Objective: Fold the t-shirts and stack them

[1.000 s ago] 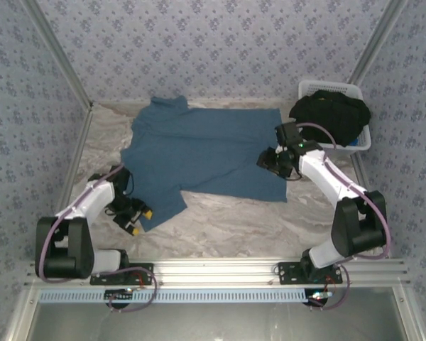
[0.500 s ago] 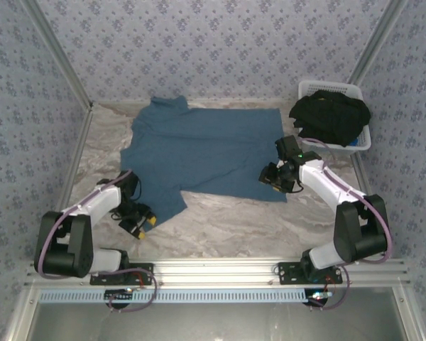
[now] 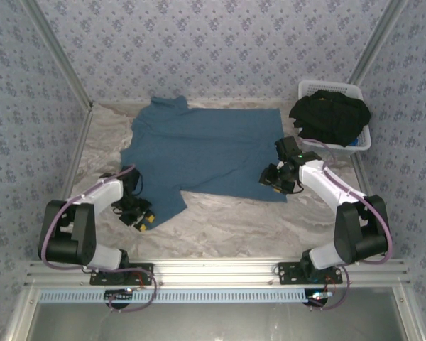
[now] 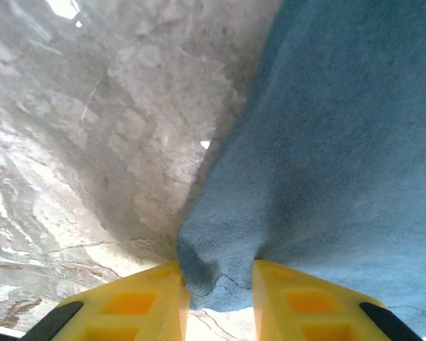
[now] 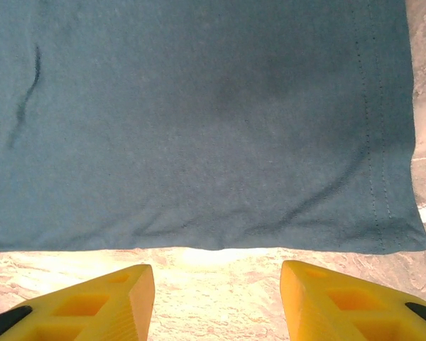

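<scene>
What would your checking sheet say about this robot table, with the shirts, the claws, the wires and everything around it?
Surface: marble-look table, showing all around the spread shirt.
Job's things: blue shirt spread flat in the middle; black shirts heaped in the basket.
Clutter: white basket at the far right corner; nothing else seen.
Grippers: left gripper is closing on the blue shirt's near sleeve edge; right gripper is open over the table, just short of the hem.
Cables: purple cables loop along both arms.
Surroundings: flower-patterned walls and a metal frame.
</scene>
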`<action>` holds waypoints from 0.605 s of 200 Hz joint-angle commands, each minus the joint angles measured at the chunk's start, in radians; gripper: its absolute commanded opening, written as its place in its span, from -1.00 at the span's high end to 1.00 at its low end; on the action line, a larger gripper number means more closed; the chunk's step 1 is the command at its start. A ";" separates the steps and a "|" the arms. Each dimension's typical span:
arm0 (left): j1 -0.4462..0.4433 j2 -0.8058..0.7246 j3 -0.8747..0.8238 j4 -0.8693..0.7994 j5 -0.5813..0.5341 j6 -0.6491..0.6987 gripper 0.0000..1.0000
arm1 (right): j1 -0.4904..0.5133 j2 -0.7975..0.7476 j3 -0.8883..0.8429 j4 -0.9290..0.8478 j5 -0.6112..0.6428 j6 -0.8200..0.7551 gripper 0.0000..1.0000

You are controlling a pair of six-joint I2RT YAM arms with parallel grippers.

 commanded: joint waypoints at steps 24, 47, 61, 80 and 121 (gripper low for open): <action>-0.019 -0.043 -0.027 -0.037 -0.020 0.001 0.81 | -0.026 -0.033 -0.040 -0.025 0.041 0.028 -0.07; -0.020 -0.078 -0.022 -0.049 -0.030 0.000 1.00 | -0.090 -0.034 -0.104 0.002 0.018 0.076 -0.08; -0.022 -0.117 -0.009 -0.069 -0.044 0.001 1.00 | -0.125 -0.035 -0.129 0.007 0.028 0.101 -0.09; -0.029 -0.177 0.016 -0.111 -0.073 -0.008 1.00 | -0.153 -0.027 -0.136 0.031 0.030 0.110 -0.10; -0.043 -0.254 0.027 -0.154 -0.071 -0.027 1.00 | -0.164 0.023 -0.144 0.015 0.060 0.142 -0.01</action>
